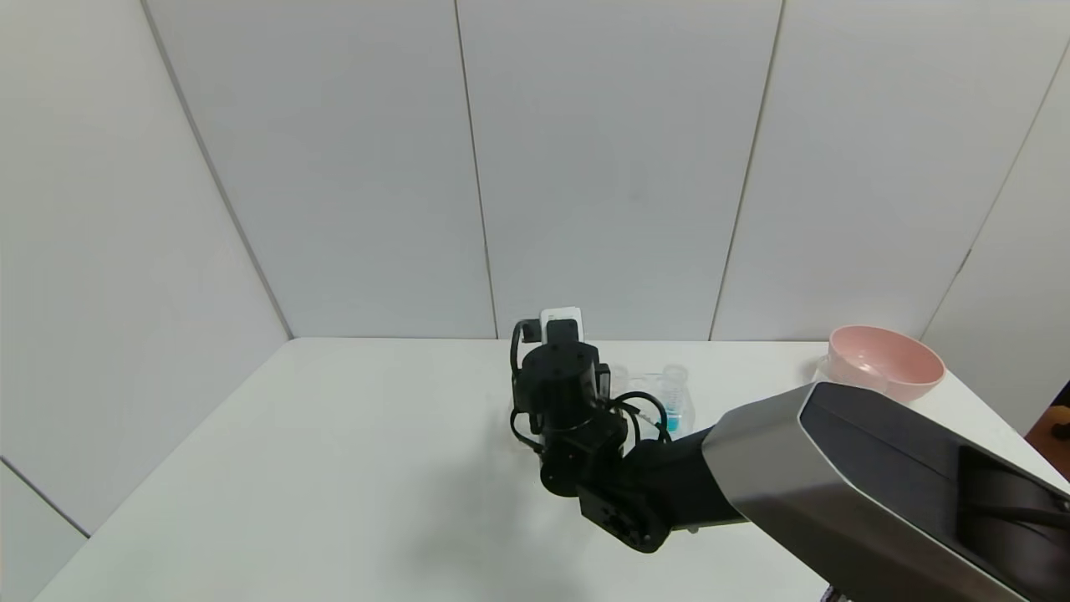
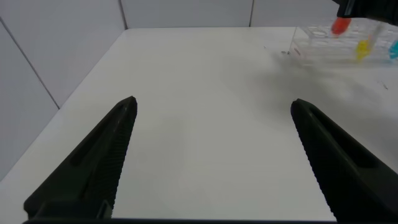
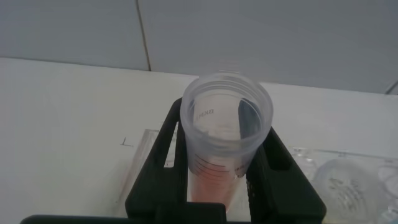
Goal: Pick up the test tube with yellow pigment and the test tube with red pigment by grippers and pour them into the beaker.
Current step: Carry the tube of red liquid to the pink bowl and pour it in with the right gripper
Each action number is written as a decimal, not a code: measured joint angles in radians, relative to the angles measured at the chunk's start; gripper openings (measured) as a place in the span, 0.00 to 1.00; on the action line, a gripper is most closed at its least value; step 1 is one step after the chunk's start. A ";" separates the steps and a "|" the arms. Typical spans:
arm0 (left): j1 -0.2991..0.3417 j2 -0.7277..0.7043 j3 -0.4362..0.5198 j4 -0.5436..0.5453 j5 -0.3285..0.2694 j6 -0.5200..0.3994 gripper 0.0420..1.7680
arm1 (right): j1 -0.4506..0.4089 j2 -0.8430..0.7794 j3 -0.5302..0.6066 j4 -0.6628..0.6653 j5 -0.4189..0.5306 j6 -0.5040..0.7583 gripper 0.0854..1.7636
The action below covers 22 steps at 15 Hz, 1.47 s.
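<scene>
My right gripper [image 3: 225, 167] is shut on the test tube with red pigment [image 3: 217, 180], which stands upright with its open mouth towards the wrist camera, over one end of the clear rack [image 3: 148, 163]. In the left wrist view the red pigment [image 2: 339, 25] sits higher than the test tube with yellow pigment [image 2: 362, 48] in the rack [image 2: 311, 46]. In the head view the right wrist [image 1: 568, 401] hides the red tube and all but the top of the yellow one. My left gripper [image 2: 213, 106] is open and empty over bare table, far from the rack. The beaker is mostly hidden by the right arm.
A tube with blue liquid [image 1: 673, 411] stands in the rack to the right of the right wrist; it also shows in the left wrist view [image 2: 393, 51]. A pink bowl [image 1: 886, 364] sits at the table's far right corner. White walls close off the back.
</scene>
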State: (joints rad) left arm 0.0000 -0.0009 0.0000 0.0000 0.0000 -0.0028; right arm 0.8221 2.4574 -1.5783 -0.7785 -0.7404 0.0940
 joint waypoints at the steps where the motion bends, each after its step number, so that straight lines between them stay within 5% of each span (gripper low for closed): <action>1: 0.000 0.000 0.000 0.000 0.000 0.000 1.00 | 0.000 -0.021 -0.007 0.001 0.000 -0.010 0.30; 7: 0.000 0.000 0.000 0.000 0.000 0.000 1.00 | -0.048 -0.184 0.003 0.010 0.009 -0.035 0.30; 10: 0.000 0.000 0.000 0.000 0.000 0.000 1.00 | -0.148 -0.306 0.114 0.002 0.106 -0.036 0.30; 16: 0.000 0.000 0.000 0.000 0.000 0.000 1.00 | -0.581 -0.553 0.410 -0.001 0.499 -0.034 0.30; 22: 0.000 0.000 0.000 0.000 0.000 0.000 1.00 | -1.043 -0.659 0.531 -0.004 1.144 -0.106 0.30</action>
State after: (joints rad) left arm 0.0000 -0.0009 0.0000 0.0000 0.0000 -0.0028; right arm -0.2211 1.7987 -1.0472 -0.7823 0.4032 -0.0115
